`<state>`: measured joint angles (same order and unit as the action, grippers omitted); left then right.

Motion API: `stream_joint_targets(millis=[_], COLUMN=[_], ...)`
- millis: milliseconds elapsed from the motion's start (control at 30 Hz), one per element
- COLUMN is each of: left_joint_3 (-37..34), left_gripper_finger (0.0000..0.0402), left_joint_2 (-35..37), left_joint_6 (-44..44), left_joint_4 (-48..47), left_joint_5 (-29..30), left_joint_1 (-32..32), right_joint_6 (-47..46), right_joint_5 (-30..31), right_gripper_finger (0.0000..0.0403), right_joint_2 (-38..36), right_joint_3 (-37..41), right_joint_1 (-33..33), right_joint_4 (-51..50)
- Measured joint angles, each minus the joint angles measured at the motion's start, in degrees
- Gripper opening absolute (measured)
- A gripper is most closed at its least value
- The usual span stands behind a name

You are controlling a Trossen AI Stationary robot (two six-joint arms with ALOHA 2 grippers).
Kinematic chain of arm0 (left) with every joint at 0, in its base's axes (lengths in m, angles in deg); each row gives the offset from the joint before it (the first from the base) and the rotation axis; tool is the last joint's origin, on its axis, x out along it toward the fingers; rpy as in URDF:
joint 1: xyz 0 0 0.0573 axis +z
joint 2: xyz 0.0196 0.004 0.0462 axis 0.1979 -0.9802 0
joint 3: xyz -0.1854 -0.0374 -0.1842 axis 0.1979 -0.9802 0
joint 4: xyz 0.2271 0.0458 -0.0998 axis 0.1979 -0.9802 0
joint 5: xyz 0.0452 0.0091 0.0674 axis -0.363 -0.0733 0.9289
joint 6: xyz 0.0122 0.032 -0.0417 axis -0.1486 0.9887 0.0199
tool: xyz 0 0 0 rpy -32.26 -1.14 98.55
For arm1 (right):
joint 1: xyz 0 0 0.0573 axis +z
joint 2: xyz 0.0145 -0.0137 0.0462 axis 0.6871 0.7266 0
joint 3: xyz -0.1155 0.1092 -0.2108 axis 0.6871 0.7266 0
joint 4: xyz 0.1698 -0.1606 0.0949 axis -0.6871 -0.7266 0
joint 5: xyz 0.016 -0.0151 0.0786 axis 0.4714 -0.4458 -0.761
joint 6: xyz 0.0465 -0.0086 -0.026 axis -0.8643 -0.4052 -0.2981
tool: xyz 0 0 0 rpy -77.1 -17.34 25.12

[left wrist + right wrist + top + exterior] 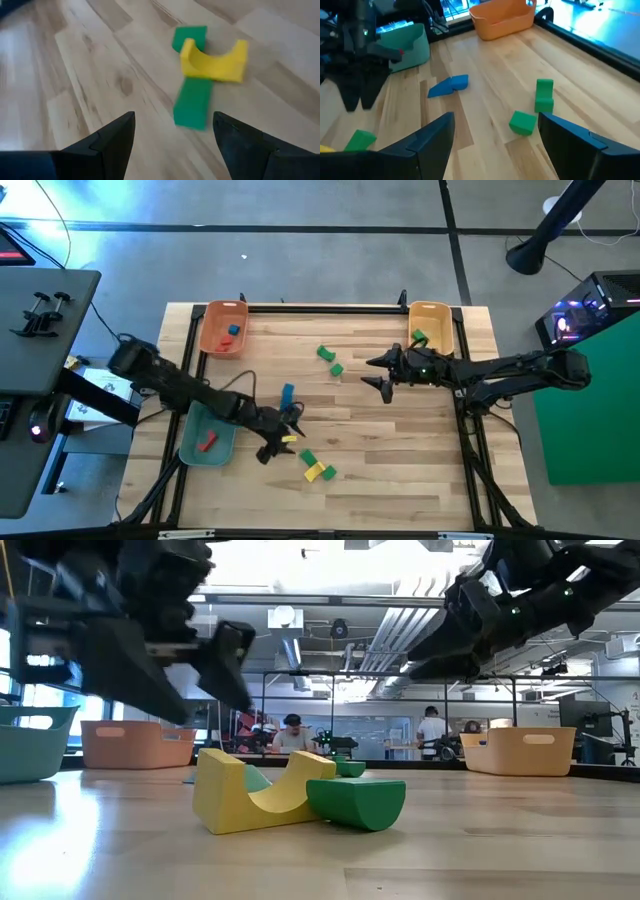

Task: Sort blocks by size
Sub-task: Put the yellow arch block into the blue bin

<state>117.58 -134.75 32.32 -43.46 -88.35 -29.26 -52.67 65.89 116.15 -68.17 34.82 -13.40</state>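
- Wooden worktop (pixel 400 470) carries three trays: an orange tray (pixel 223 328) at the far left corner, a yellow tray (pixel 431 326) at the far right corner, and a green tray (pixel 207 436) on the left edge.
- Left claw (pixel 280 442) hovers low over the near middle of the worktop, its fingers (pixel 107 142) spread wide and holding nothing.
- Just ahead of it lie a yellow arch block (pixel 214 61) and a green block (pixel 191 100) touching one another; the low view shows the arch (pixel 258 791) leaning on a green rounded block (pixel 356 802).
- Right claw (pixel 382 372) hangs above the worktop right of centre, its fingers (pixel 427 145) wide apart and empty.
- Near it lie two green blocks (pixel 326 353) (pixel 337 369), close together but apart.
- A blue block (pixel 288 394) lies near the middle, between the two claws.
- The orange tray holds a red block (pixel 235 329) and a blue block (pixel 226 340).
- The green tray holds a red block (pixel 207 442).
- The yellow tray holds a green block (pixel 419 337).
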Motion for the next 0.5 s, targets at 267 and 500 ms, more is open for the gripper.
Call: stream_joint_targets(millis=[267, 500], left_joint_3=[4.29, 11.29], left_gripper_finger=[0.0255, 0.0255], left_joint_2=[-11.55, -16.5], left_joint_6=[1.99, -5.9], left_joint_4=[8.62, 8.79], left_joint_5=[0.12, 9.03], left_joint_1=[-4.28, -12.01], right_joint_6=[-5.4, -4.16], right_joint_5=[-5.86, -8.57], right_gripper_finger=[0.0281, 0.0281], right_joint_2=[4.27, 5.02], right_joint_3=[-0.02, -0.02], right_joint_1=[0.0, 1.31], right_joint_4=[-0.52, -0.76])
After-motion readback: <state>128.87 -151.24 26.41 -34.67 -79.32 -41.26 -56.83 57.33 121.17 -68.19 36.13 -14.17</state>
